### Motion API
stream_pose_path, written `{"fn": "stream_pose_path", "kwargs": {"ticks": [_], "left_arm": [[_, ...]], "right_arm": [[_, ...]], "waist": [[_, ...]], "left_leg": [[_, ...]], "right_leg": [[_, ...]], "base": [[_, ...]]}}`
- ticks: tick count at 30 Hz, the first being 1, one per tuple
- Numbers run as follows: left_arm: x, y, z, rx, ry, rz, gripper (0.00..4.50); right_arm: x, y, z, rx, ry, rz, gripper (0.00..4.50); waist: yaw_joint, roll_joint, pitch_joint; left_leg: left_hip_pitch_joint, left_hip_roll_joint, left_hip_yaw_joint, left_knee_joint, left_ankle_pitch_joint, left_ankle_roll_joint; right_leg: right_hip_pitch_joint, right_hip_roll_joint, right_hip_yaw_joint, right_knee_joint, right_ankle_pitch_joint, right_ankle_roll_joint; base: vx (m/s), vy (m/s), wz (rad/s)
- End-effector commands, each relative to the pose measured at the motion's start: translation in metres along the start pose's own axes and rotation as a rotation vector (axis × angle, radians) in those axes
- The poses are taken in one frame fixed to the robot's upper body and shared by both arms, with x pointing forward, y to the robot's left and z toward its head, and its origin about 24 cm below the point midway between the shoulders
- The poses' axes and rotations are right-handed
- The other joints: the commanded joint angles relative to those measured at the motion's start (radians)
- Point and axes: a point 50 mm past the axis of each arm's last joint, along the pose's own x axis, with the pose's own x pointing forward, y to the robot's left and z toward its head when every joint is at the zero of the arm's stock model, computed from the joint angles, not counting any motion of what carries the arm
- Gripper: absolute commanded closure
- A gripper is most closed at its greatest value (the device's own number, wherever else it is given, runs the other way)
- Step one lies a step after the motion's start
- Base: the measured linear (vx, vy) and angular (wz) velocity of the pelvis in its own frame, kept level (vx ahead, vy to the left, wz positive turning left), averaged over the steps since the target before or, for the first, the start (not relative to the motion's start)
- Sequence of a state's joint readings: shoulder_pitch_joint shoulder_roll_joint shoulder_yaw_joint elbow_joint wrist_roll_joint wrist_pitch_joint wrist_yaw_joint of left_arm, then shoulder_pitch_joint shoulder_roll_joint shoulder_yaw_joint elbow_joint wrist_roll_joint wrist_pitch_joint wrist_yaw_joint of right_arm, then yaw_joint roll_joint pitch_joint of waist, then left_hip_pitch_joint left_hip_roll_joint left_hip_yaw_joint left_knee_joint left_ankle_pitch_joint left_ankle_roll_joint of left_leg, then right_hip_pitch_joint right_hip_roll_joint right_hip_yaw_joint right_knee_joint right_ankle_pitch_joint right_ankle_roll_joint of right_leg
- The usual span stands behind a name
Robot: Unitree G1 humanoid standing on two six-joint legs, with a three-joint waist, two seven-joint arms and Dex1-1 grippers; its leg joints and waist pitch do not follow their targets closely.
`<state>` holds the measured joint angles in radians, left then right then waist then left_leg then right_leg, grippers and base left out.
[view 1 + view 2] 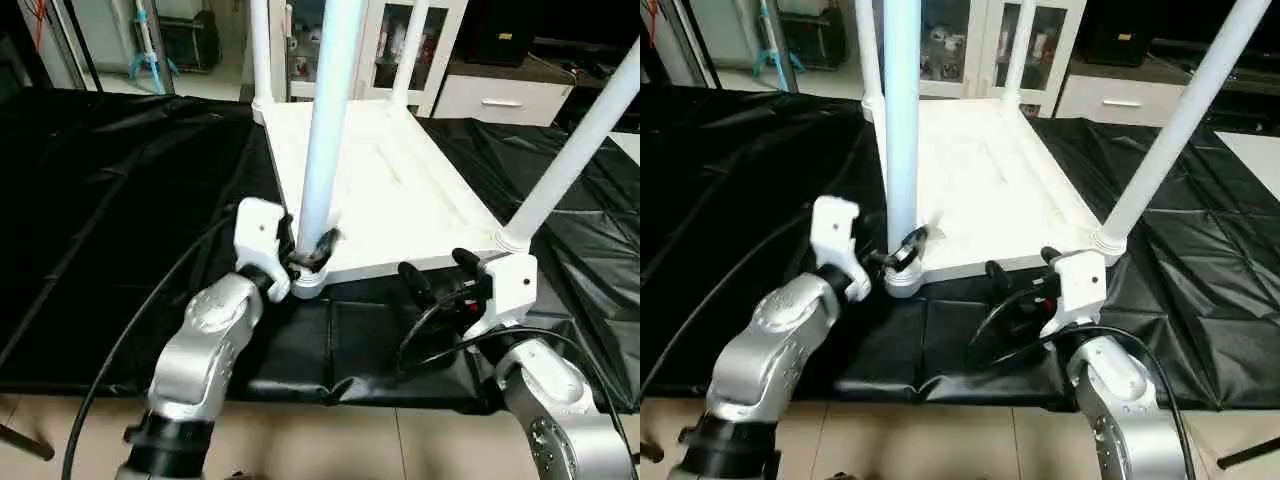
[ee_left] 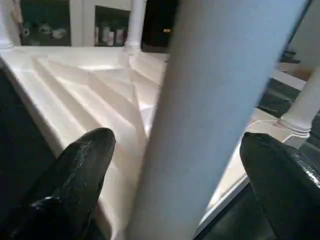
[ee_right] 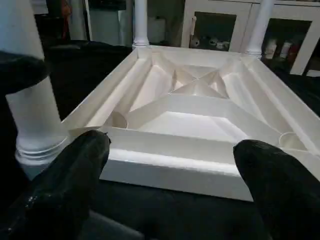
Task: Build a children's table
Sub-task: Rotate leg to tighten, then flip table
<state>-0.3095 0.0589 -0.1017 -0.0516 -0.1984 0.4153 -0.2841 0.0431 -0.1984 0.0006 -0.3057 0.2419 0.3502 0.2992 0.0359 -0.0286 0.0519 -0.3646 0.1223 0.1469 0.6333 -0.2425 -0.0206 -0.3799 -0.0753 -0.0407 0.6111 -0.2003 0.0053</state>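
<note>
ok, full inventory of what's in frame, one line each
table top: 1, white, upside down on the black sheet, X-ribbed underside up
table legs: 4, white, upright in the corner sockets
sheet: 1, black, creased, covering the work surface
cabinet: 1, white, glass doors, behind the table
drawer unit: 1, white, back right
cables: black, running along both forearms
left claw: 1, black fingers open, either side of the near-left leg at its base
right claw: 1, black fingers open, just short of the top's near edge
</note>
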Motion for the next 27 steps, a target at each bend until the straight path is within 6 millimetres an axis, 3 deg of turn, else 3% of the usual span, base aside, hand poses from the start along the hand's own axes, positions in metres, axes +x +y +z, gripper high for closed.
{"fn": "stream_pose_path", "kwargs": {"ticks": [1, 6, 7, 8, 10, 14, 18, 27], "left_arm": [[0.005, -0.005, 0.004, 0.029, -0.014, 0.002, 0.02], [0.009, -0.003, 0.013, 0.084, -0.066, 0.056, 0.02], [0.01, 0.0, 0.017, 0.111, -0.087, 0.116, 0.02], [0.01, 0.003, 0.017, 0.116, -0.086, 0.153, 0.02], [0.009, 0.009, 0.017, 0.1, -0.081, 0.221, 0.02], [0.005, 0.026, 0.017, 0.062, -0.081, 0.352, 0.37], [0.002, 0.035, 0.018, 0.034, -0.09, 0.401, 0.81], [-0.001, 0.039, 0.02, -0.072, -0.098, 0.425, 1.71]], "right_arm": [[-0.001, 0.0, 0.001, -0.013, 0.012, -0.019, 0.0], [0.001, -0.001, 0.0, -0.029, 0.023, -0.039, 0.0], [0.003, -0.001, -0.001, -0.049, 0.028, -0.051, 0.0], [0.004, -0.001, -0.001, -0.052, 0.027, -0.058, 0.0], [0.005, -0.001, 0.0, -0.05, 0.024, -0.072, 0.0], [0.007, -0.001, -0.001, -0.052, 0.024, -0.089, 0.0], [0.009, -0.002, -0.001, -0.056, 0.024, -0.098, 0.0], [0.016, 0.003, -0.003, -0.06, 0.018, -0.065, 0.0]], "waist": [[0.001, 0.009, -0.046], [0.001, 0.01, -0.047], [0.003, 0.018, -0.048], [-0.001, 0.013, -0.049], [0.0, 0.015, -0.049], [0.0, 0.016, -0.048], [0.002, 0.024, -0.046], [0.009, 0.034, -0.051]], "left_leg": [[0.007, 0.101, -0.039, -0.105, -0.153, 0.015], [0.004, 0.102, -0.04, -0.105, -0.15, 0.01], [0.004, 0.101, -0.041, -0.104, -0.141, 0.011], [0.003, 0.101, -0.041, -0.103, -0.13, 0.013], [0.001, 0.1, -0.04, -0.101, -0.112, 0.022], [-0.001, 0.098, -0.04, -0.1, -0.12, 0.03], [0.002, 0.098, -0.04, -0.102, -0.153, 0.023], [0.001, 0.098, -0.04, -0.097, -0.09, 0.038]], "right_leg": [[0.042, -0.083, 0.051, -0.064, -0.071, -0.23], [0.043, -0.085, 0.051, -0.066, -0.065, -0.221], [0.043, -0.085, 0.051, -0.062, -0.049, -0.222], [0.045, -0.082, 0.05, -0.062, -0.03, -0.221], [0.046, -0.084, 0.05, -0.061, -0.009, -0.229], [0.047, -0.084, 0.049, -0.062, -0.034, -0.235], [0.041, -0.083, 0.05, -0.067, -0.095, -0.229], [0.043, -0.084, 0.047, -0.056, 0.025, -0.253]], "base": [[0.0, 0.0, 0.0], [0.0, 0.0, 0.0], [0.0, 0.0, 0.0], [0.0, 0.0, 0.0], [0.0, 0.0, 0.0], [0.0, 0.0, 0.0], [0.0, 0.0, 0.0], [0.0, 0.0, 0.0]]}}
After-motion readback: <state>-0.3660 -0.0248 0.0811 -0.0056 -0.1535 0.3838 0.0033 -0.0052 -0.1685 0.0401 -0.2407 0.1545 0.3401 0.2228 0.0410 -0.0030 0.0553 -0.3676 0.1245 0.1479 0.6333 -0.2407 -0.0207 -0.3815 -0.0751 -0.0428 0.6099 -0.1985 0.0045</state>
